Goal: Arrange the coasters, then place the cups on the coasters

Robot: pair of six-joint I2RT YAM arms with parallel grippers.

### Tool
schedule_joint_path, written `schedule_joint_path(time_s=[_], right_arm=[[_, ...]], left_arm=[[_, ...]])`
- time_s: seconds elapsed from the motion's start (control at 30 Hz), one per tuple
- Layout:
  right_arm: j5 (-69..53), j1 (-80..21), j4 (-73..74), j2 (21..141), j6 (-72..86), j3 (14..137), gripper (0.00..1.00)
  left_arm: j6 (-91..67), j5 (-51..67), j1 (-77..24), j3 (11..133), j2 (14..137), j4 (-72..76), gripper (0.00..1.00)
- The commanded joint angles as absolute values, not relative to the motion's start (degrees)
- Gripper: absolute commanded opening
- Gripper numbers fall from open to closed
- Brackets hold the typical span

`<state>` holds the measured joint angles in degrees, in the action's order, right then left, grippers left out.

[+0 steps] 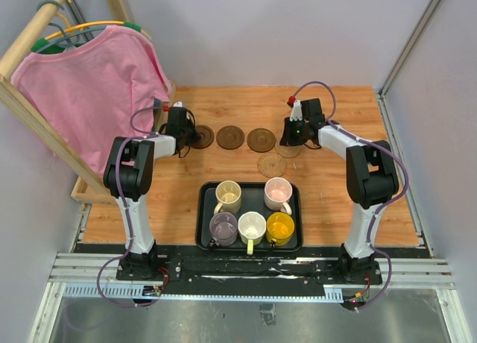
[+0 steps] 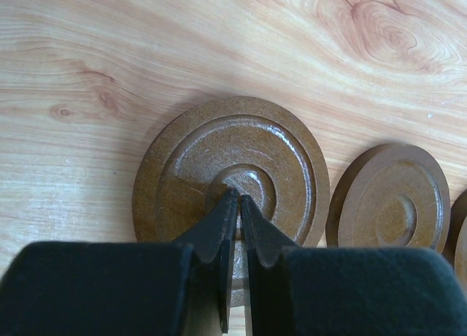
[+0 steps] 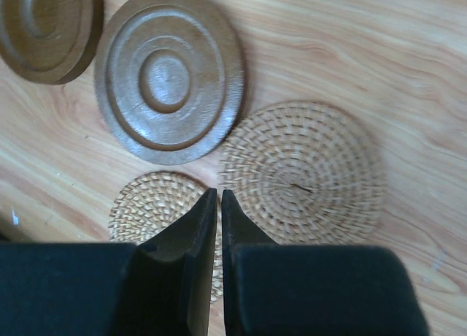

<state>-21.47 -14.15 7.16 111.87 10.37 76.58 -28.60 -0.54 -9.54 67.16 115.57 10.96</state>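
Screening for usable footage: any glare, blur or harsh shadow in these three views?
Top external: evenly lit, sharp, no glare. Left wrist: glossy sheen on the dark brown coaster beneath the left gripper. Right wrist: slightly soft, yet the weave of the larger woven coaster is readable.

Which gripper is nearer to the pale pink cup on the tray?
Right. The right gripper is at the woven coasters, just beyond the pale pink cup. The left gripper is at the leftmost dark brown coaster, farther away to the cup's far left.
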Motion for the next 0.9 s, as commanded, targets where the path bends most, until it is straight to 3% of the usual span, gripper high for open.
schedule_joint_path(time_s=[0.0, 0.87], right_arm=[[-25.00, -17.06, 7.09, 113.09, 7.82, 77.01, 0.08], [-28.21, -21.53, 7.60, 113.14, 7.29, 76.29, 0.05]], left_arm=[[-28.30, -0.86, -9.18, 64.89, 115.49, 6.09, 0.12], [-28.82, 0.41, -9.23, 60.21, 112.02, 8.74, 0.11]])
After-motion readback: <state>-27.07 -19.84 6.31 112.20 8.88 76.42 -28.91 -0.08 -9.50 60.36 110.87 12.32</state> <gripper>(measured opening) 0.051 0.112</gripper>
